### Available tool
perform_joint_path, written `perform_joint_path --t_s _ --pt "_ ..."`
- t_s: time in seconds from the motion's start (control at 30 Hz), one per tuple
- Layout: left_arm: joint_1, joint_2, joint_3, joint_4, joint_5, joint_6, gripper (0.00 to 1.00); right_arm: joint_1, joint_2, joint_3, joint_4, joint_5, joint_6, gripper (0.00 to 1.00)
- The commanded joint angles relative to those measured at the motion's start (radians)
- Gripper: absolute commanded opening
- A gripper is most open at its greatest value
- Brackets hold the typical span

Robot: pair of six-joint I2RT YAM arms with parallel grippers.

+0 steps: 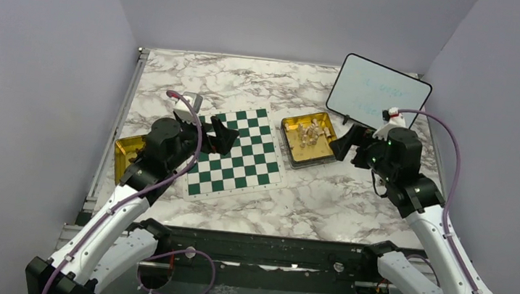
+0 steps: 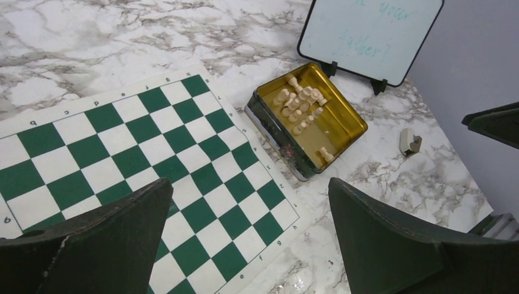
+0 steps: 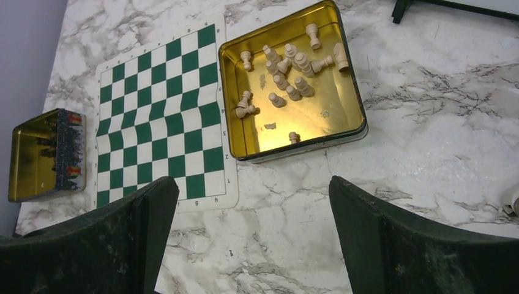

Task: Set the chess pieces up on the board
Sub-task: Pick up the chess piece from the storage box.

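White arms (image 1: pixel 115 213), black joints (image 1: pixel 163 140) — purple cables (image 1: pixel 199 139) alongside.

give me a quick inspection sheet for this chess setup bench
surface: marble table, no spills seen
job's things: board bare; chess pieces in the gold tin to its right, some toppled
clutter: second gold tin left of the board; small pale object by the whiteboard
grippers: left gripper open above the board, right gripper open beside the gold tin, both empty
cables: purple cables loop along both arms
surroundings: grey walls on three sides

Cream chess pieces (image 3: pixel 281 81) lie jumbled in a tin (image 3: pixel 321 119) beside the board (image 3: pixel 160 116).
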Motion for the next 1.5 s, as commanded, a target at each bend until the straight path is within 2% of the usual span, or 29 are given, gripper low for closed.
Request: perform_joint_path --t_s 0.0,0.1,0.3,0.43,0.57,0.83,1.13,1.47 --pt "0.001 0.047 0.044 -0.082 -0.056 -0.008 0.99 0.006 0.028 -0.005 0.049 -0.038 0.008 1.00" --pt "0.001 0.046 0.019 -0.084 -0.054 -0.020 0.99 0.004 0.084 0.007 0.065 -0.025 -0.010 0.93" --pt "0.001 0.078 0.024 -0.140 -0.033 -0.018 0.99 0.006 0.272 0.043 0.159 -0.045 -0.044 0.66" --pt "0.001 0.043 0.011 -0.146 -0.035 -0.033 0.99 0.006 0.412 0.078 0.235 -0.019 -0.063 0.51" --pt "0.001 -0.005 -0.013 -0.141 -0.051 -0.033 0.99 0.006 0.548 0.150 0.265 0.015 -0.100 0.41" --pt "-0.001 -0.038 -0.035 -0.152 -0.045 0.055 0.99 0.019 0.737 0.266 0.357 0.006 -0.206 0.40" --pt "-0.013 -0.079 -0.027 -0.163 -0.063 0.087 0.99 0.043 0.923 0.436 0.275 0.076 -0.317 0.36" --pt "-0.019 -0.084 -0.021 -0.161 -0.048 0.097 0.99 0.048 1.021 0.532 0.194 0.062 -0.352 0.33"
